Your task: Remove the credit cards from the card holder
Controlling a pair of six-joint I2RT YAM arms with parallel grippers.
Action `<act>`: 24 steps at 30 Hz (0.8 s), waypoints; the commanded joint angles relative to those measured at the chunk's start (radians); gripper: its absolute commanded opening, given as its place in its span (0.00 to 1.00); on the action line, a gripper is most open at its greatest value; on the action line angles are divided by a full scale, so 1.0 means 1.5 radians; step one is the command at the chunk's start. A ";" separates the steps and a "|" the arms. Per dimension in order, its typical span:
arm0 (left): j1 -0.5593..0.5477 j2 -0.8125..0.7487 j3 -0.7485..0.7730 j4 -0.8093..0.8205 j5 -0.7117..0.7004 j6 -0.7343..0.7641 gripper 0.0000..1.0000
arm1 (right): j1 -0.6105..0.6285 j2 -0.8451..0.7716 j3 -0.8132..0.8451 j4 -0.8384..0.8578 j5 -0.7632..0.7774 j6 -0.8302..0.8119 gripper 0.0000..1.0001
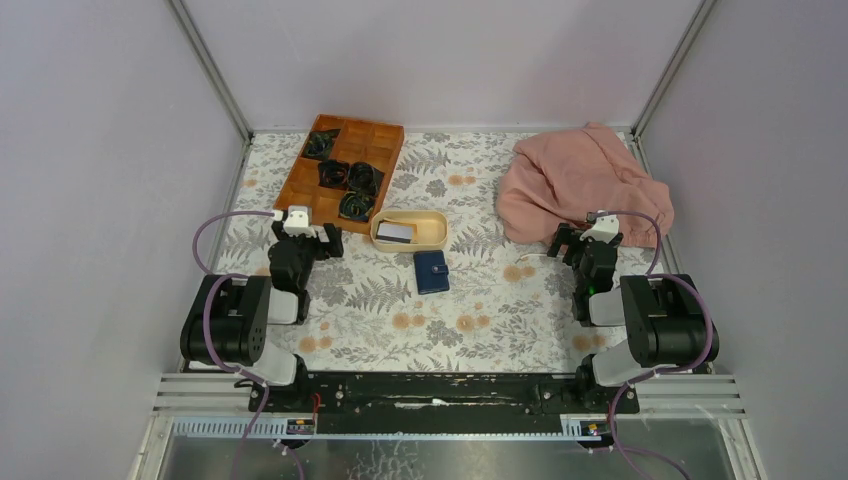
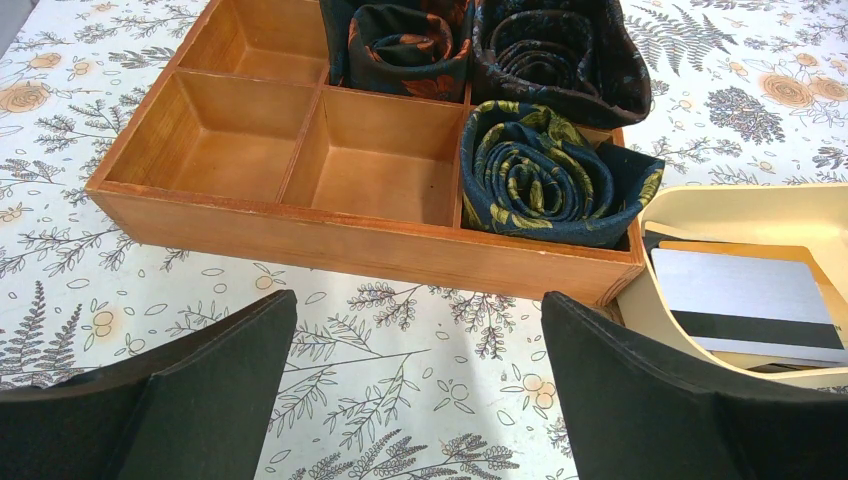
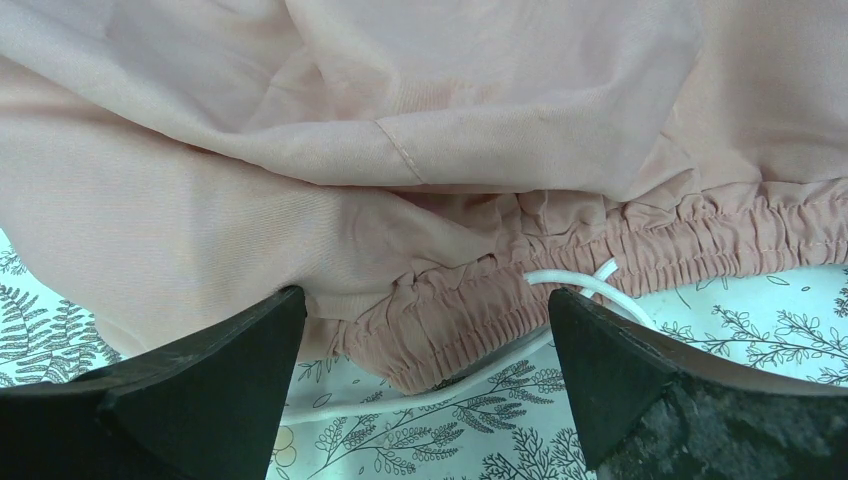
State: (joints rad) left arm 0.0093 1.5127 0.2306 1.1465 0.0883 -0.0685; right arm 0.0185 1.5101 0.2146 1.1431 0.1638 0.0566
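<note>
The navy card holder [image 1: 432, 271] lies closed on the floral table, just in front of the beige oval dish [image 1: 434, 240]. Pale grey credit cards [image 1: 396, 232] lie in that dish; in the left wrist view a grey card with a black stripe [image 2: 748, 307] shows in the dish [image 2: 800, 207]. My left gripper [image 1: 307, 243] is open and empty, left of the dish and near the wooden tray's front. My right gripper [image 1: 574, 247] is open and empty at the edge of the pink cloth, well right of the card holder.
A wooden compartment tray [image 1: 320, 190] with rolled dark ties [image 2: 545, 175] stands at the back left. A crumpled pink garment [image 1: 580, 180] with a white drawstring [image 3: 575, 285] lies at the back right. Grey walls close the table on three sides.
</note>
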 commanded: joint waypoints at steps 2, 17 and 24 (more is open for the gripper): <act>-0.002 0.003 0.010 0.018 -0.001 0.017 1.00 | -0.004 -0.007 0.011 0.028 -0.004 -0.009 0.99; -0.256 -0.150 0.369 -0.711 -0.282 -0.130 1.00 | 0.151 -0.195 0.355 -0.763 -0.038 0.207 0.99; -0.290 -0.123 0.373 -0.748 -0.272 -0.287 1.00 | 0.237 -0.098 0.417 -0.819 -0.065 0.216 0.97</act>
State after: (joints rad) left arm -0.4423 1.2987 0.8112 0.1566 -0.2592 -0.3111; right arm 0.2996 1.3220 0.7799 0.0196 0.0864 0.3454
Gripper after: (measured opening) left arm 0.998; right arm 0.992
